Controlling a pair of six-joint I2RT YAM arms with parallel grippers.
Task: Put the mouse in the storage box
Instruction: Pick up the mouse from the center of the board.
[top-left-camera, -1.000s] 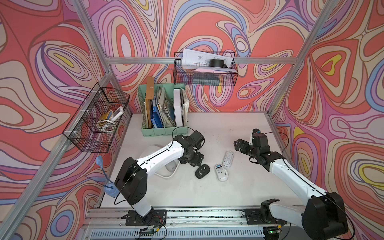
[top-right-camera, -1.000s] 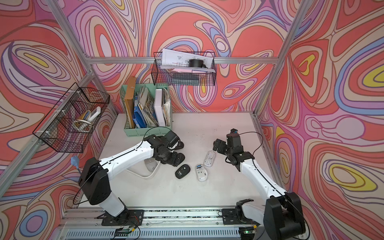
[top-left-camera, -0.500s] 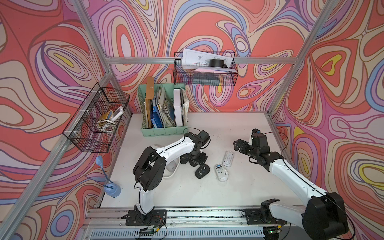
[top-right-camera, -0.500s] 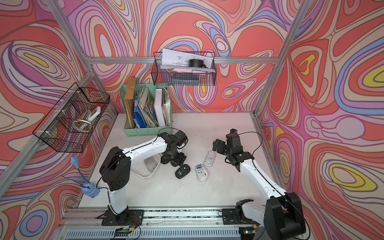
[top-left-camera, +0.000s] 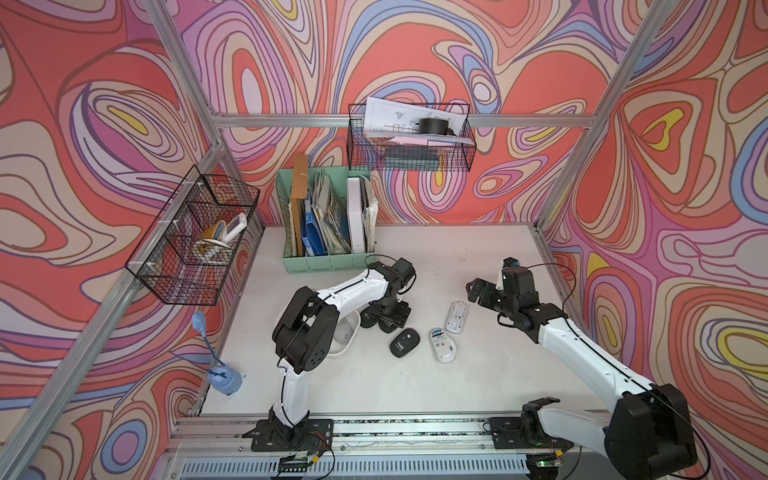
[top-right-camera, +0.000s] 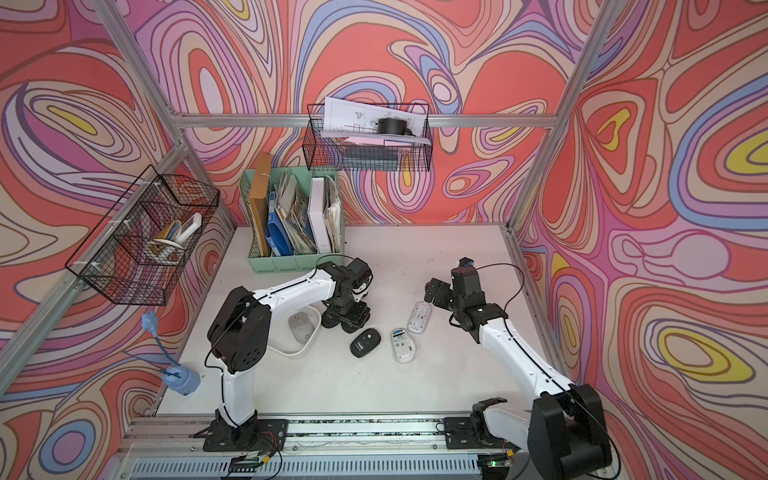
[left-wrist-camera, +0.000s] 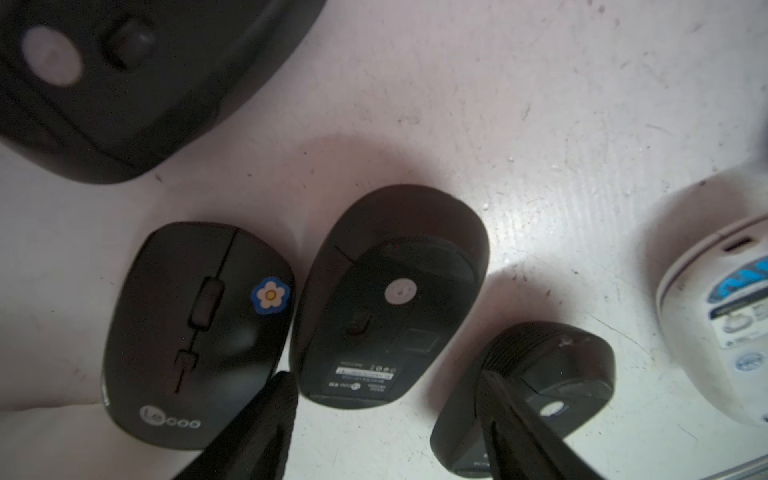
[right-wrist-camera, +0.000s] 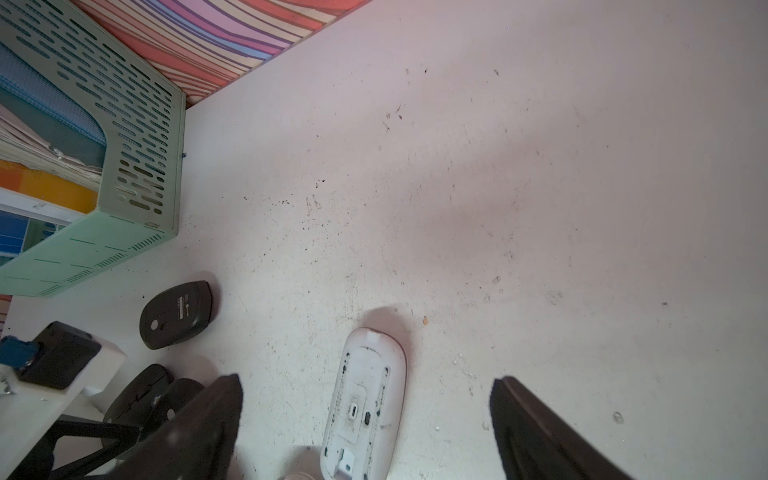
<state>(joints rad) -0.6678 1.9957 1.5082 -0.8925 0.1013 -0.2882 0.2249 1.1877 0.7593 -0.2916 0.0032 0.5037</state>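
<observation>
The white storage box (top-left-camera: 336, 353) lies left of centre, half hidden under my left arm, with a grey mouse (top-right-camera: 300, 326) in it. My left gripper (top-left-camera: 386, 318) hangs low over a cluster of black mice. In the left wrist view its jaws (left-wrist-camera: 386, 415) stand apart over bare table. A Lecoo mouse (left-wrist-camera: 199, 332) with a flower sticker, an upturned black mouse (left-wrist-camera: 390, 295) and a third black mouse (left-wrist-camera: 548, 374), behind one finger, lie around them. My right gripper (top-left-camera: 478, 291) is open, and a flat white mouse (right-wrist-camera: 365, 399) lies underside up on the table below and in front of its fingers.
Another black mouse (top-left-camera: 404, 342) and a white mouse (top-left-camera: 441, 338) lie underside up mid-table. A mint-green file organiser (top-left-camera: 328, 232) stands at the back. Black wire baskets (top-left-camera: 195, 237) hang on the left and back walls. A blue gadget (top-left-camera: 226, 380) sits front left.
My left arm's elbow has swung right while its gripper stayed over the black mice, and its jaws have narrowed. The right arm has not moved.
</observation>
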